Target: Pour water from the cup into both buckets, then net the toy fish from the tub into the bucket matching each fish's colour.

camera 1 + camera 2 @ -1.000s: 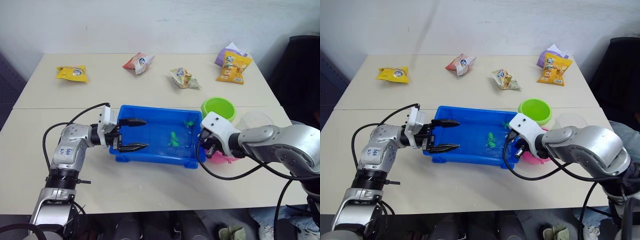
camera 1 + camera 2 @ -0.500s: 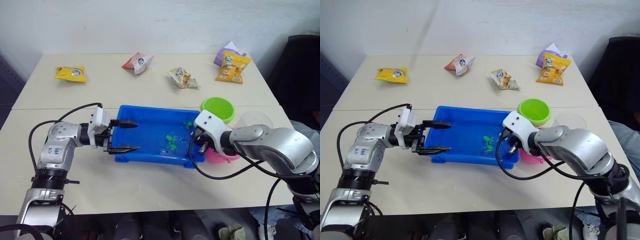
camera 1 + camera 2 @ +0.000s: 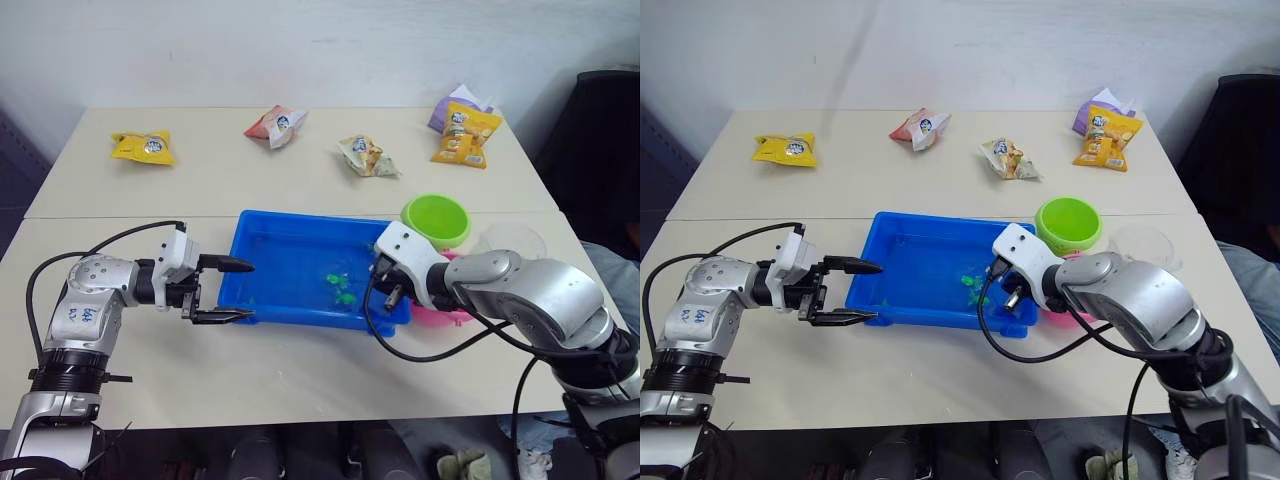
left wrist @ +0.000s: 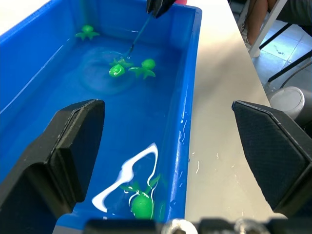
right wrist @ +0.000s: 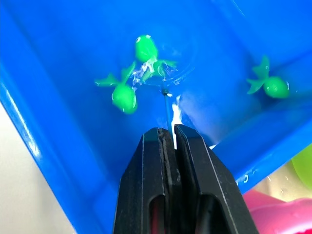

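Writing on the five snack bags (image 3: 145, 147) is unreadable. Right gripper (image 5: 168, 137) clamps the net (image 5: 168, 107) over two green fish (image 5: 124, 97) in the tub (image 3: 262, 295); left gripper (image 3: 232, 292), at 9 o'clock, gapes empty.

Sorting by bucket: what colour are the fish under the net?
Green fish, clearest in the right wrist view.

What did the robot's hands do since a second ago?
The left hand, open, pulled back from over the tub to just outside its end. The right hand, shut on the net, slid further over the water toward the green fish. Tub and buckets stayed put.
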Available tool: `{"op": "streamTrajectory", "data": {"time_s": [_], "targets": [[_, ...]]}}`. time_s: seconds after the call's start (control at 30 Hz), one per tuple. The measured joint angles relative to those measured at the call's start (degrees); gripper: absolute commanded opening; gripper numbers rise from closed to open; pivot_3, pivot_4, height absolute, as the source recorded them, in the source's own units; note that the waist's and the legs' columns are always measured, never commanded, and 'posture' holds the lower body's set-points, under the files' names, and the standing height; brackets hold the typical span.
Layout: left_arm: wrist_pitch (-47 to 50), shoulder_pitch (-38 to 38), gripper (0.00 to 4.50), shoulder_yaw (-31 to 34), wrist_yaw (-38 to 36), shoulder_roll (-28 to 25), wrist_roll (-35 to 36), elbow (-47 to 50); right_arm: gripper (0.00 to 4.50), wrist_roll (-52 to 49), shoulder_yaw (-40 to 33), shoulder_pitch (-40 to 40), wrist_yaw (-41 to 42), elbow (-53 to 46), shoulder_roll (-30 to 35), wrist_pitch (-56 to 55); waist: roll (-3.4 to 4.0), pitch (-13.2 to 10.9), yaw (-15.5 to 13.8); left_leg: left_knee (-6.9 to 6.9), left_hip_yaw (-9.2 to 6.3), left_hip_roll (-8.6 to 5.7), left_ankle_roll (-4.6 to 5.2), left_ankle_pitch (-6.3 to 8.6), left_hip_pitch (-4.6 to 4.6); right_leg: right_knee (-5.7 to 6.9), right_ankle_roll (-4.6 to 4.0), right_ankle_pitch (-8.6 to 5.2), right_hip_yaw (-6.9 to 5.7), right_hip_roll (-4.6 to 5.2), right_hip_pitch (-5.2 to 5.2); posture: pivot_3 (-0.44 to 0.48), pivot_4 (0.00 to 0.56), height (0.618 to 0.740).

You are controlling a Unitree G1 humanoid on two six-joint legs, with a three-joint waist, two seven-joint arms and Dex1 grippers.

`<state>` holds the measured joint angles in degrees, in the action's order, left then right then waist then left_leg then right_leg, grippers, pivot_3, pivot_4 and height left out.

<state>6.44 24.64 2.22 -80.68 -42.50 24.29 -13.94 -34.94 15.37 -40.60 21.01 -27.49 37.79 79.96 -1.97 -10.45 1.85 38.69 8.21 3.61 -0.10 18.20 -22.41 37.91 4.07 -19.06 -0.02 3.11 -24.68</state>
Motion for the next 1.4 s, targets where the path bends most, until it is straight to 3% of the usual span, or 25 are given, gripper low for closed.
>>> {"op": "streamTrajectory", "data": {"time_s": [0.43,0.6,0.93,1.13,1.4], "targets": [[0.0,-0.5,4.48,0.1,0.6,-0.4,0.0,0.0,0.00,-7.3,-16.7,2.8,5.0,-2.6,-2.5,8.8,0.00,0.0,-0.1,0.01,0.00,-0.02,0.02,0.02,0.00,-0.01,0.00,0.00,-0.01,0.01,0.02,0.000,0.150,0.739],[1.8,0.6,4.48,1.9,2.0,0.9,2.1,0.3,0.00,-7.9,-21.3,10.9,10.2,-9.2,3.8,-1.4,0.00,0.0,-0.2,0.02,0.00,-0.05,0.03,0.02,0.01,-0.03,0.02,0.01,0.00,0.02,0.06,0.000,0.150,0.739],[6.1,6.2,4.48,1.7,4.2,4.7,3.3,0.1,0.00,-7.0,-32.1,23.9,13.9,-12.9,9.1,-16.7,-0.02,0.0,-0.3,0.21,-0.01,-0.04,0.04,0.03,0.03,0.03,0.07,0.04,0.04,-0.06,0.11,0.000,0.150,0.739],[6.6,9.5,4.48,0.9,6.6,8.7,2.8,-0.5,0.00,-3.3,-36.2,27.3,15.6,-9.3,14.0,-22.7,-0.02,0.0,-0.3,0.29,0.04,-0.02,0.04,0.03,0.06,0.05,0.14,0.08,0.18,-0.19,0.14,0.000,0.150,0.739],[8.4,10.7,4.48,-0.9,9.5,12.1,2.5,0.5,0.00,7.2,-35.7,27.9,14.8,2.1,16.5,-34.2,-0.01,0.0,-0.3,0.32,0.17,0.06,0.02,0.03,0.13,0.06,0.17,0.11,0.40,-0.43,0.13,0.000,0.150,0.739]]}}
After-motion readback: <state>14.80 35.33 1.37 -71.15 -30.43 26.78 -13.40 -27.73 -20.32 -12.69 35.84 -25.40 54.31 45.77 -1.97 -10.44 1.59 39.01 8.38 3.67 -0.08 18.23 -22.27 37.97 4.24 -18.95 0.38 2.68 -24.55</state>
